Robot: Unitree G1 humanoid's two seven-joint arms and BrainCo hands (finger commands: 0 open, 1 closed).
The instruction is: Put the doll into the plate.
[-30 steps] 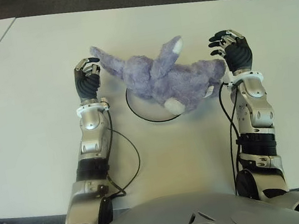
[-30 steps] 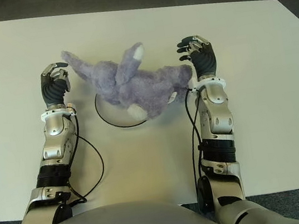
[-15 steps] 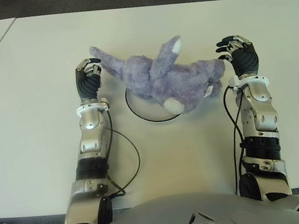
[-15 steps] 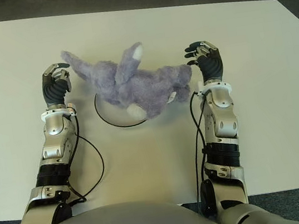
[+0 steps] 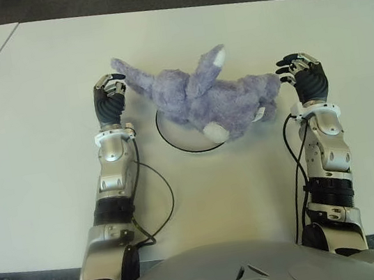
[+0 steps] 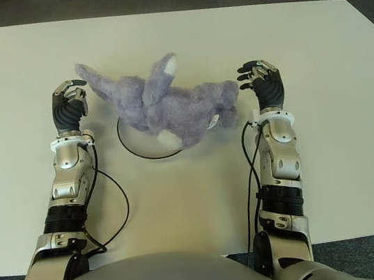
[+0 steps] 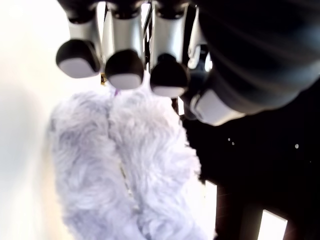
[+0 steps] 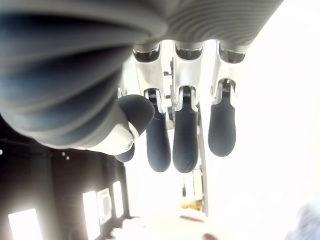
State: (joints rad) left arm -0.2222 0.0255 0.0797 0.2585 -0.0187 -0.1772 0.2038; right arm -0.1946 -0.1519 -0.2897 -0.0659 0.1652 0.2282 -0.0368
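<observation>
On plate [image 5: 186,145] doll [image 5: 202,99], left hand [image 5: 108,95] wrist view: fur only

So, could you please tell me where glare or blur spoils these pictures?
Right wrist view: the background is washed out to white and the right hand is soft. Left wrist view: the left hand is blurred, the table beside the doll is overexposed. Both eye views: even light, only faint shadows around the doll over the plate.
</observation>
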